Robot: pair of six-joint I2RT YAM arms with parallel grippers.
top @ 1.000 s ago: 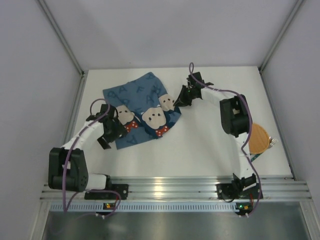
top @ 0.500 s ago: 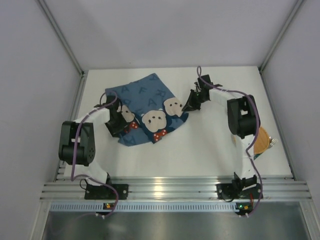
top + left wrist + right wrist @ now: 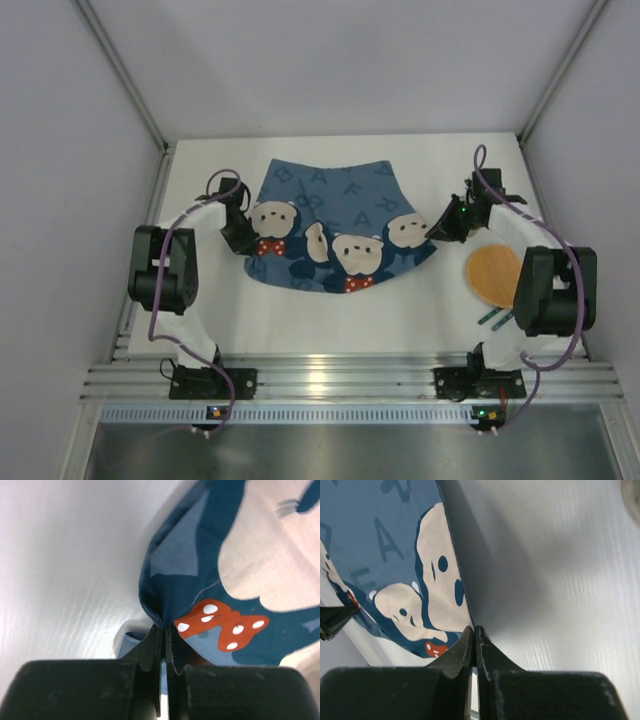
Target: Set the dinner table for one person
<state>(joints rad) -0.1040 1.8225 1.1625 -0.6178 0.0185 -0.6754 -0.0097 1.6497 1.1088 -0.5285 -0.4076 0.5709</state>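
Note: the dinner table (image 3: 330,315) is rigid, fixed and smooth, lying under everything; you don't grasp it, and cloth slides on it. The placemat (image 3: 340,205) is light and limp, stretched mid-table. Your left gripper (image 3: 240,240) pinches its left corner, and your right gripper (image 3: 437,232) pinches its right corner. Count: one placemat, one plate (image 3: 492,275); cutlery (image 3: 497,318), number unclear.

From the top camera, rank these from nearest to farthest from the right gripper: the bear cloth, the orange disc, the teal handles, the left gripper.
1. The bear cloth: its right corner is pinched in the right gripper.
2. The orange disc: close by, toward the near right.
3. The teal handles: beyond the disc, nearer the front.
4. The left gripper: across the cloth, at its left corner.
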